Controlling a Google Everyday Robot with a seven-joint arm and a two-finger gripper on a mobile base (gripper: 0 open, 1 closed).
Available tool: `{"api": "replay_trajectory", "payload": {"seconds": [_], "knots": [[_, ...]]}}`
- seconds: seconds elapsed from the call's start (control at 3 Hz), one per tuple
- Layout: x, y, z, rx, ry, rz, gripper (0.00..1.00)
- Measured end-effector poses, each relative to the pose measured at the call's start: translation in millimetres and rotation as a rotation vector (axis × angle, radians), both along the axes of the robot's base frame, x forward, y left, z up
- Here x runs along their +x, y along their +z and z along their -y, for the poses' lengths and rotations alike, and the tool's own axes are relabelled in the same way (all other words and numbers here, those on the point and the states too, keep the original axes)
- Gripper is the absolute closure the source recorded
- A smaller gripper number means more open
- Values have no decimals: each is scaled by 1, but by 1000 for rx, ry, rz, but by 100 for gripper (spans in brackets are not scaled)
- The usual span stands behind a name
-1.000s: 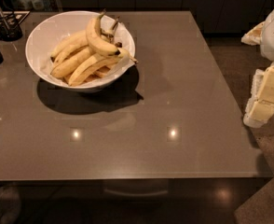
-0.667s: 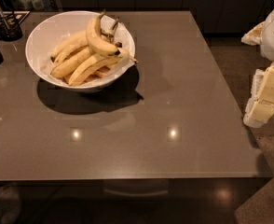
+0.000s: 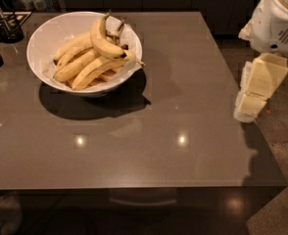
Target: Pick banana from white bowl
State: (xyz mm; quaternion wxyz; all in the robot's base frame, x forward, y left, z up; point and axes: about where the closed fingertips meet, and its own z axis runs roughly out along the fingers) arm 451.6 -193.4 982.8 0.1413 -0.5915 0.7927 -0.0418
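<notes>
Banana (image 3: 104,40) in bowl (image 3: 45,34) at upper left; claw (image 3: 255,98) at the right edge.
The banana lies curved on top of paler bananas (image 3: 79,66) in the bowl on the counter (image 3: 183,106). The claw hangs beside the counter's right edge, well apart from the bowl; it is fully open. Dark items (image 3: 4,24) at upper left are cut off.

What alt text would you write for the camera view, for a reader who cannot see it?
A plump, curved yellow banana lies on top of paler bananas in a white bowl at the far left of a brown table. The robot's gripper hangs at the table's right edge, away from the bowl.
</notes>
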Motion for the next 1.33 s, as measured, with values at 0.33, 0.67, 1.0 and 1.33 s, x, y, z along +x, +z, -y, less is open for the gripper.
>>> {"api": "replay_trajectory", "payload": {"seconds": [0.33,0.67,1.0,1.33], "knots": [[11,6,-27,9,36,-25,0],[12,7,-30,9,41,-24,0],[20,6,-41,-1,35,2,0],[44,7,-76,-14,14,50,0]]}}
